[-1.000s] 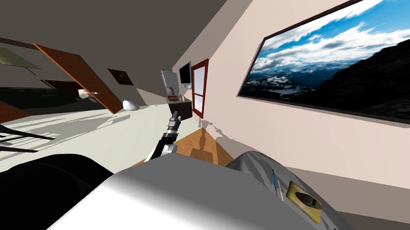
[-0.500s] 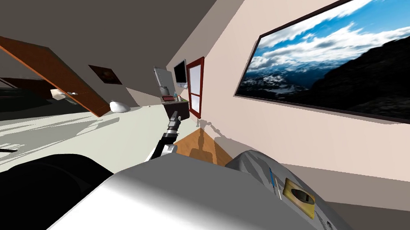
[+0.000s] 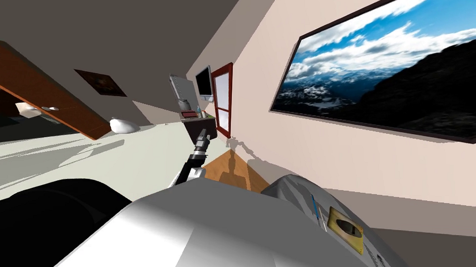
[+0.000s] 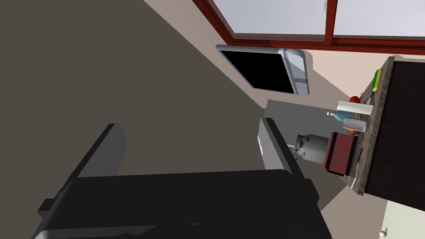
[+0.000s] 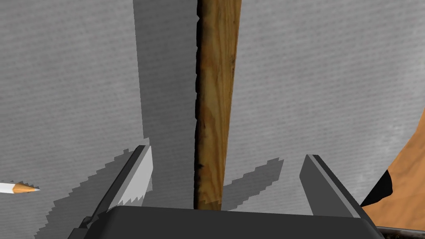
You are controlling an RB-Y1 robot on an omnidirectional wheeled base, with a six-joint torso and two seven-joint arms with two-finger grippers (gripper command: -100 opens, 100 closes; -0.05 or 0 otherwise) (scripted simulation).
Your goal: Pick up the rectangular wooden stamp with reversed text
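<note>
The wooden stamp (image 5: 216,103) lies on a grey textured surface (image 5: 311,83), seen edge-on with a dark underside. My right gripper (image 5: 227,154) is open and straddles it, one finger on each side, neither touching. In the head view the stamp (image 3: 346,229) shows as a tan rectangle with a dark mark, on the rounded grey surface (image 3: 294,191) at the lower right. My left gripper (image 3: 203,135) is stretched forward above the pale floor, and its fingers (image 4: 276,145) stand open and empty.
A white pencil tip (image 5: 18,189) lies beside the right gripper, and a blue pen (image 3: 314,207) lies next to the stamp. Far ahead stands a dark counter (image 3: 198,124) with small items, by a red-framed window (image 3: 222,102). A large landscape picture (image 3: 382,80) hangs on the right wall.
My head camera has turned: the door, counter and window have slid left in the picture. The left arm holds its pose, and the stamp lies where it was.
</note>
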